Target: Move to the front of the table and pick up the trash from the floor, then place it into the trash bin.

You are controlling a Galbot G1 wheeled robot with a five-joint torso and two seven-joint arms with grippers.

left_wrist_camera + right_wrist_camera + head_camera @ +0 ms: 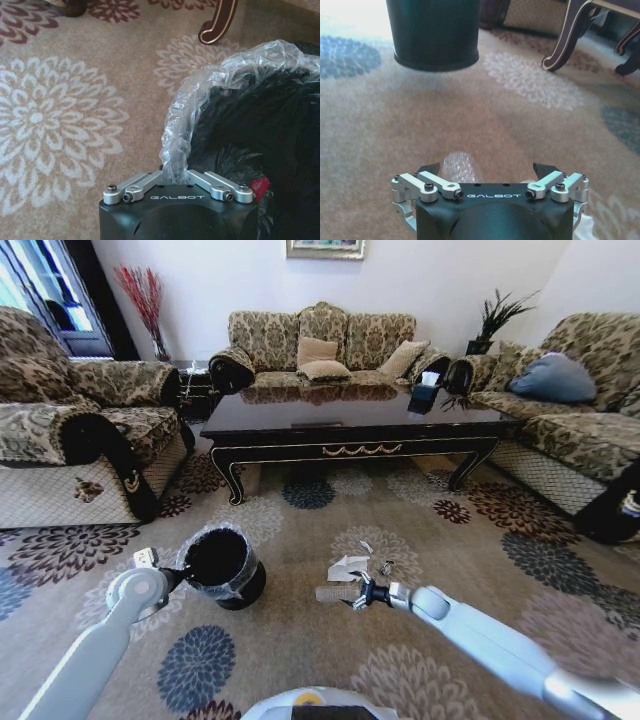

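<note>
I had the robot parked on the flowered carpet (300,640) in front of the coffee table (360,425), facing the table's long front edge with the gold-scrolled apron. The sofas stood behind it and to both sides.

The left gripper (172,578) sat low at the near-left side of the trash bin (245,595). In the left wrist view the gripper (175,175) had its jaws drawn tight together on the bin's rim, where the clear liner (200,85) folds over. The black bin stood on the carpet, short of the table's front left leg (220,22). A small red scrap (260,186) showed against the black beside that gripper; I could not tell what it was.

The right gripper (335,593) hung just above the carpet, to the right of the bin and apart from it. The crumpled white paper wrapper (348,566) lay on the floor just beyond it. From the right wrist camera the gripper (486,169) stood spread wide, with a ribbed clear plastic bottle (457,169) between the pads and nearer one of them. I could not tell whether it touched either pad. The bin (435,35) rose to the left of that gripper.
</note>
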